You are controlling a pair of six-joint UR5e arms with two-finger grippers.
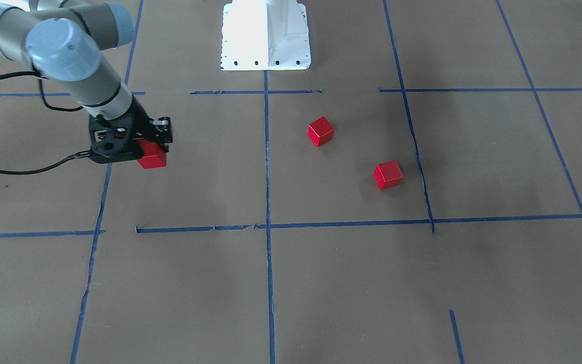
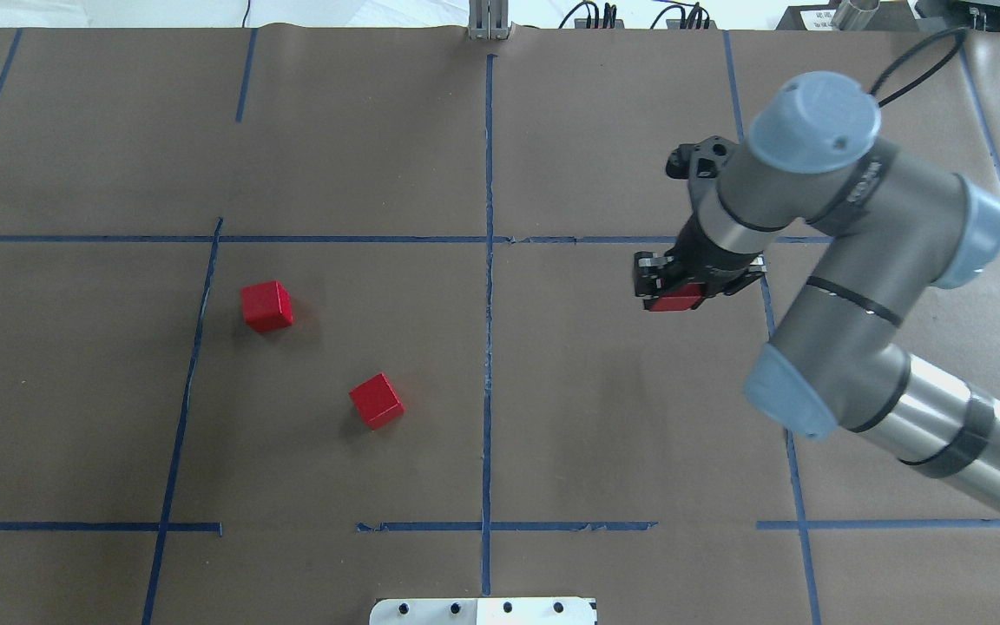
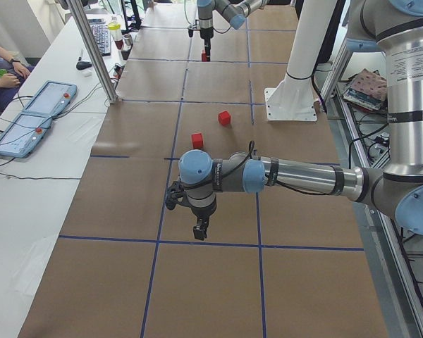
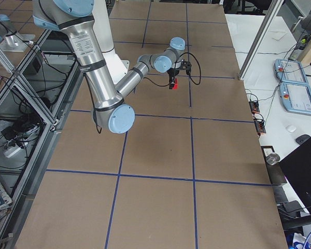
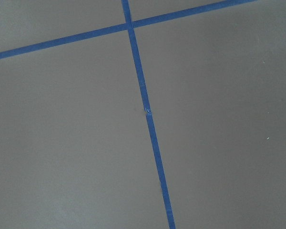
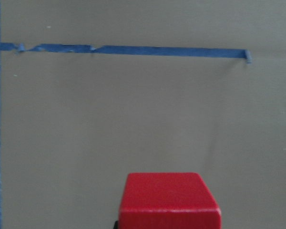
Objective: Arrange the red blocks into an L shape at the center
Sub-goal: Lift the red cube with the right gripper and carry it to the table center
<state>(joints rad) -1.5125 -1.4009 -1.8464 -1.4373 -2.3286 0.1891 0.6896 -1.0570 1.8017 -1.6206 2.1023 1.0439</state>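
Standing by the table, I see the right gripper (image 2: 674,293) clamped narrow on a red block (image 1: 152,157), jaws pressed to two opposite faces. It sits at the robot's right edge of the center (image 2: 604,408), just inside the border tape (image 2: 778,365) and nearer the far side than the white base (image 1: 265,40). The block hangs well above the paper (image 2: 75,391). The other two lie loose across the blue middle line (image 2: 488,365), in the robot's left half of the center. The second block (image 2: 376,400) is closer to that line and to the base. The third block (image 2: 266,305) is farther out, near the left border tape. Both are turned a little askew and lie well apart. Between them and the held block runs the middle line. A black cable (image 1: 23,171) trails from the right wrist. The left gripper (image 3: 199,229) hangs fingers-down over paper toward the table's left end, well away from the blocks. I cannot tell how wide it stands, and its wrist camera shows only paper and crossed tape. On a white side bench (image 3: 28,183) sit control pendants (image 3: 46,98), a person's arm (image 3: 0,74) beside them.
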